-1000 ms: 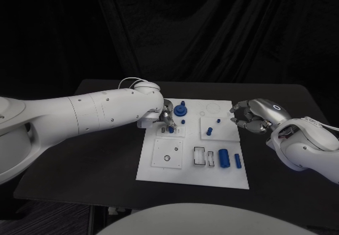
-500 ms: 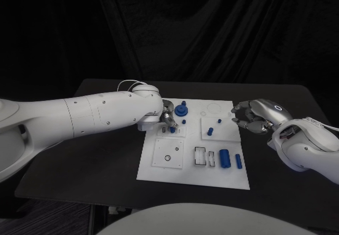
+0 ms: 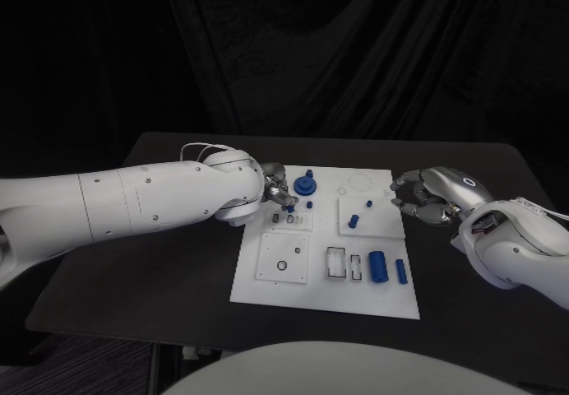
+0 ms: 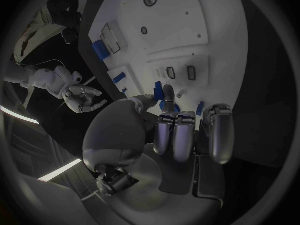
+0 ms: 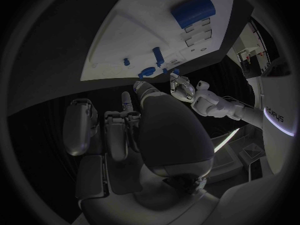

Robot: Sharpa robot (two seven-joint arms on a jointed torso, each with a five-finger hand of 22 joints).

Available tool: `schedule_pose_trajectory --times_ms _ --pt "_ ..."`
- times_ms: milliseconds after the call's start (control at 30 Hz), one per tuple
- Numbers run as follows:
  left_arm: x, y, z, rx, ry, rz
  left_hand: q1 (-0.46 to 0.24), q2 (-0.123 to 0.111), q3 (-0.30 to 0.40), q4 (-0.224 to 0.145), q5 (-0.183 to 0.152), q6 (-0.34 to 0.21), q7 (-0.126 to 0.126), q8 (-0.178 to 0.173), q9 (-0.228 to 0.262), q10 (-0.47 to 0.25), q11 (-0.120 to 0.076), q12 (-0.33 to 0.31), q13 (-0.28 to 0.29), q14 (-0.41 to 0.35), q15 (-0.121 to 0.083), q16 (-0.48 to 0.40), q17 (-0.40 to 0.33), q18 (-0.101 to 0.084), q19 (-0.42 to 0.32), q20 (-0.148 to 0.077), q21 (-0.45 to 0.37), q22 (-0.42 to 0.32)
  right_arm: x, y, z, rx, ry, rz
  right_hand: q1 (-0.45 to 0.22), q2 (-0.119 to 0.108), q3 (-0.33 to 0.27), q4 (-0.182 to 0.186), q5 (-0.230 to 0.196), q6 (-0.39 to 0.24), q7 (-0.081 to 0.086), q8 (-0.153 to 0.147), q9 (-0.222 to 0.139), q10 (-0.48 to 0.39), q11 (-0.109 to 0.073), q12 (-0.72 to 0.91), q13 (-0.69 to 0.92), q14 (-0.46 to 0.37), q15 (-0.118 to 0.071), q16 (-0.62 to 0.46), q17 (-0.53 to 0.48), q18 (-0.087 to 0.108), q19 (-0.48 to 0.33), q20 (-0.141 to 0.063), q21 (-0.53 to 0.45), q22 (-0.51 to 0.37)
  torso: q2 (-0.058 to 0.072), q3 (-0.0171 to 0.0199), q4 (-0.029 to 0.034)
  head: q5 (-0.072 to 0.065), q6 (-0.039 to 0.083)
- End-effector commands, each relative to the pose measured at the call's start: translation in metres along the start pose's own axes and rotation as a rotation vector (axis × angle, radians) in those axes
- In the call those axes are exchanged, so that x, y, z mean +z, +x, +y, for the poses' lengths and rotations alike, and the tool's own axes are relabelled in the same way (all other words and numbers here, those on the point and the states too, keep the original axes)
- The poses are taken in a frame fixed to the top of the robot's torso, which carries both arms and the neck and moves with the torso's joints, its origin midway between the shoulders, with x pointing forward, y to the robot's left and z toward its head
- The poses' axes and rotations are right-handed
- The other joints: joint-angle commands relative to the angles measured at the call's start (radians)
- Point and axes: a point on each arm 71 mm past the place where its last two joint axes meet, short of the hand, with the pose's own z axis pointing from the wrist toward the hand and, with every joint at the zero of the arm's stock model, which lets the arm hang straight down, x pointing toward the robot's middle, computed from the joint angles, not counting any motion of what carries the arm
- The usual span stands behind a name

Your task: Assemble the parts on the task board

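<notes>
White plastic makes up the task board, which is set in the middle of the black table and on which the blue parts are spread. Toward the far end a round blue part with a peg is seen standing in the board, and a short blue pin and a small blue stub appear seated in the square plate beside it; these are judged to be placed already. Near the front right a thick blue cylinder and a thinner blue cylinder are lying loose on the board, so two parts at least are judged to be left. Two dark rectangular slots beside them and a small ring hole in the front left plate are seen unfilled. About seven blue parts are counted; one of them is seen at the left fingers. The left hand is held over the far left of the board, fingers drawn together at a small blue piece; whether it is pinched or only touched cannot be told. The right hand is held just off the board's right edge, fingers curled in with nothing seen in them. By this judgement the task is about half done.
</notes>
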Motion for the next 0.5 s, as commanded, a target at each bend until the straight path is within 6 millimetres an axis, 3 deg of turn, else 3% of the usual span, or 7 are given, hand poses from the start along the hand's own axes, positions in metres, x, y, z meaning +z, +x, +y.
schedule_pose_trajectory --times_ms 33,200,367,500 --pt "-0.004 -0.004 -0.001 -0.031 0.048 -0.158 -0.006 0.001 0.035 -0.030 -0.006 -0.013 -0.001 0.001 0.002 0.104 -0.008 0.003 0.262 0.102 -0.006 0.003 0.263 -0.007 0.019 -0.009 -0.005 0.211 -0.001 0.001 -0.001 -0.004 0.007 0.006 0.003 -0.003 0.007 -0.001 0.006 -0.006 0.001 -0.005 -0.002 0.046 -0.001 -0.005 0.191 0.100 -0.001 -0.005 0.251 0.006 -0.003 0.001 -0.003 0.181 0.000 0.0001 -0.0001 0.003 0.000" --pt "-0.007 0.006 0.005 -0.019 0.076 -0.250 -0.011 0.001 0.035 -0.029 -0.011 -0.015 -0.001 0.001 0.003 0.104 -0.008 0.003 0.262 0.102 -0.006 0.003 0.263 -0.008 0.022 -0.009 -0.001 0.213 0.000 0.001 -0.001 -0.004 0.006 0.005 0.003 -0.003 0.007 -0.001 0.006 -0.006 0.001 -0.005 -0.002 0.046 -0.001 -0.005 0.191 0.100 -0.001 -0.005 0.251 0.006 -0.003 0.001 -0.003 0.181 0.000 0.0003 0.0000 0.003 0.000" --pt "-0.008 0.016 0.008 -0.029 0.109 -0.332 -0.019 0.001 0.035 -0.024 -0.023 -0.014 -0.002 0.002 0.005 0.104 -0.009 0.003 0.262 0.102 -0.008 0.003 0.263 -0.009 0.025 -0.010 0.004 0.214 -0.001 0.001 -0.002 -0.004 0.008 0.003 0.003 -0.003 0.007 -0.001 0.006 -0.007 0.001 -0.005 -0.002 0.047 -0.002 -0.004 0.192 0.100 -0.001 -0.003 0.253 0.006 -0.003 0.001 -0.003 0.182 0.000 0.0008 0.0021 -0.008 0.000" --pt "-0.007 0.025 0.012 -0.044 0.117 -0.359 -0.043 0.005 0.015 -0.003 -0.036 -0.012 -0.001 0.003 0.006 0.104 -0.009 0.003 0.262 0.102 -0.009 0.003 0.263 -0.009 0.027 -0.011 0.005 0.215 -0.001 0.000 -0.002 -0.004 0.010 0.002 0.003 -0.003 0.007 -0.001 0.006 -0.007 0.001 -0.005 -0.002 0.047 -0.002 -0.004 0.192 0.100 -0.001 -0.003 0.253 0.006 -0.003 0.001 -0.003 0.182 -0.003 0.0020 0.0035 -0.006 0.000"
